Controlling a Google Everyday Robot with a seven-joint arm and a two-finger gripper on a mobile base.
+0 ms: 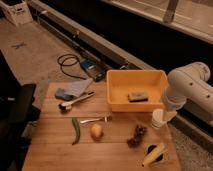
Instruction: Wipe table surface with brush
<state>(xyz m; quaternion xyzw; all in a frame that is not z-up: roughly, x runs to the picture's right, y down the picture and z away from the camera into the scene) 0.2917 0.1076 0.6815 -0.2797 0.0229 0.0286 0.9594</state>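
The table surface (55, 150) is a light brown plank tabletop filling the lower part of the view. The brush (76, 101) lies on it at the left, its pale handle pointing right and up and its dark head (64, 105) towards the left edge. My white arm (186, 89) comes in from the right. My gripper (158, 121) hangs at the arm's lower end, over the table's right side just below the yellow bin's front right corner. It is far to the right of the brush and holds nothing that I can see.
A yellow bin (118, 95) with a dark sponge (137, 96) stands at the back. A blue-grey sponge and cloth (71, 90) lie behind the brush. A metal utensil (95, 119), green pepper (76, 131), yellowish fruit (96, 131), grapes (137, 135) and corn cob (154, 154) lie in front.
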